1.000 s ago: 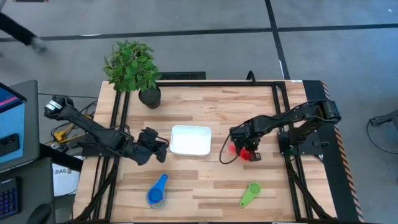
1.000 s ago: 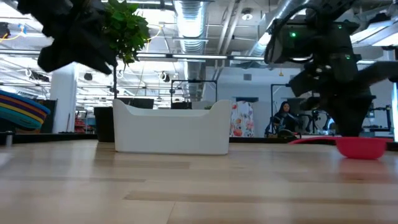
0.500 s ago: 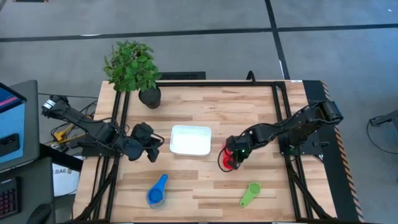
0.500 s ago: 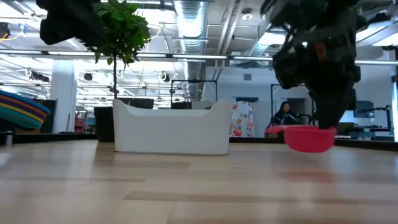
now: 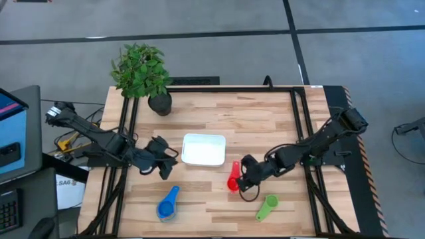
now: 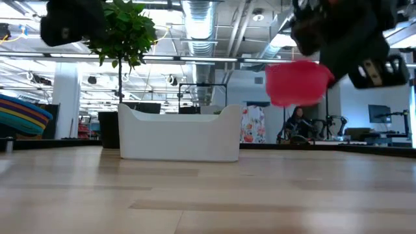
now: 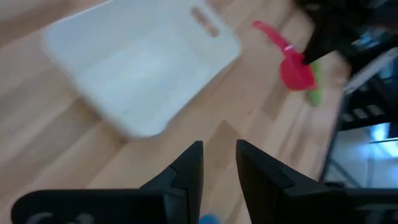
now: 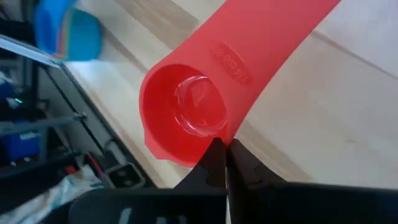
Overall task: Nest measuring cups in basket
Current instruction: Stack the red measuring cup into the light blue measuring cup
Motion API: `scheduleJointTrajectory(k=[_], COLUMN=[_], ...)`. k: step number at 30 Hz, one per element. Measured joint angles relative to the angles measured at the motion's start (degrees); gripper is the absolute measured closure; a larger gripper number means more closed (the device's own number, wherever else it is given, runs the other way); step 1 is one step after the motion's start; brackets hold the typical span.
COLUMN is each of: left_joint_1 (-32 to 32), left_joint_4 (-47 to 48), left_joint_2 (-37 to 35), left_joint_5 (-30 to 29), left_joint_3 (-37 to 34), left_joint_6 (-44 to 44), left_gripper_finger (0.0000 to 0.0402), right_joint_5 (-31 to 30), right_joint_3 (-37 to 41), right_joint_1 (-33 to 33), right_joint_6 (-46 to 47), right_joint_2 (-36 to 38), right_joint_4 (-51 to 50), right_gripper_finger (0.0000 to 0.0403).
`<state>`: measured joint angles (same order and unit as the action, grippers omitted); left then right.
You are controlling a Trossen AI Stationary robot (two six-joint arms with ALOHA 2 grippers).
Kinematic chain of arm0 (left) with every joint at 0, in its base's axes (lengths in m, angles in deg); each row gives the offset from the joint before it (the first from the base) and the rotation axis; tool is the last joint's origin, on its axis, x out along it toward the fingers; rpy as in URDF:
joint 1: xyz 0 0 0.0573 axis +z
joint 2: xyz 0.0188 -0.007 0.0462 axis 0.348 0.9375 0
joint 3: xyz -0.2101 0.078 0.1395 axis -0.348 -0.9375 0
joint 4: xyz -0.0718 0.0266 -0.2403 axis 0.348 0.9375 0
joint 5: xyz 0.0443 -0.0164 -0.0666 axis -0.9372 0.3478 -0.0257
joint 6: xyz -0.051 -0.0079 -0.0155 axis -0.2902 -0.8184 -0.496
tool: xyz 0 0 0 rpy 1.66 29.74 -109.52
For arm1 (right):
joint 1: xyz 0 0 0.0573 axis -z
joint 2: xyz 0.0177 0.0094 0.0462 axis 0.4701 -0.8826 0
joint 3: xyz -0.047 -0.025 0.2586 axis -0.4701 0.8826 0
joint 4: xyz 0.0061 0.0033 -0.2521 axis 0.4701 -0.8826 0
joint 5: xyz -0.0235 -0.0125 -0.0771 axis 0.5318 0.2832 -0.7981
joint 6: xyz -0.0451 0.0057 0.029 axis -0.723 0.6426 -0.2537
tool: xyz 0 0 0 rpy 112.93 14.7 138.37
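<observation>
Jaws of the right gripper (image 5: 243, 180) pinch a red measuring cup (image 5: 232, 181) aloft beside the white basket (image 5: 203, 149) on a pale wooden desk (image 5: 265, 126), left gripper (image 5: 166, 167) slightly parted, industrial hall behind.

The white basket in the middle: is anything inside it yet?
Empty. From above, the basket shows only its bare white floor. The red cup hangs outside it, pinched in the right claw; blue and green cups lie on the table.
</observation>
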<state>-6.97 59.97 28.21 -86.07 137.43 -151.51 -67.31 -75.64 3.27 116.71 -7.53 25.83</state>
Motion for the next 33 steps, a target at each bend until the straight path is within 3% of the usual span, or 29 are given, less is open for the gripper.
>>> scheduleJointTrajectory(k=[4, 13, 23, 33], left_joint_1=[1.03, 7.54, 15.46, 20.24], left_joint_4=[-9.02, -27.96, -45.06, -47.61], left_joint_2=[3.29, 10.85, 16.21, 21.78], left_joint_5=[-1.19, -2.54, 2.32, 9.33], left_joint_3=[0.0, 0.0, 0.0, 1.03], left_joint_6=[1.54, 4.92, 8.82, 6.45], left_gripper_finger=[0.0309, 0.0259, 0.0225, 0.0225], right_joint_5=[-5.25, -11.98, -11.61, -10.69], right_joint_3=[-3.55, -8.44, -11.65, -11.74], right_joint_1=[-0.65, 4.55, 8.54, 9.16], right_joint_6=[0.0, -11.01, -22.73, -27.86], right_joint_2=[0.0, 0.0, 0.0, -0.02], right_joint_4=[-0.25, -0.23, 0.48, 0.25], right_gripper_finger=[0.0397, 0.0396, 0.0396, 0.0395])
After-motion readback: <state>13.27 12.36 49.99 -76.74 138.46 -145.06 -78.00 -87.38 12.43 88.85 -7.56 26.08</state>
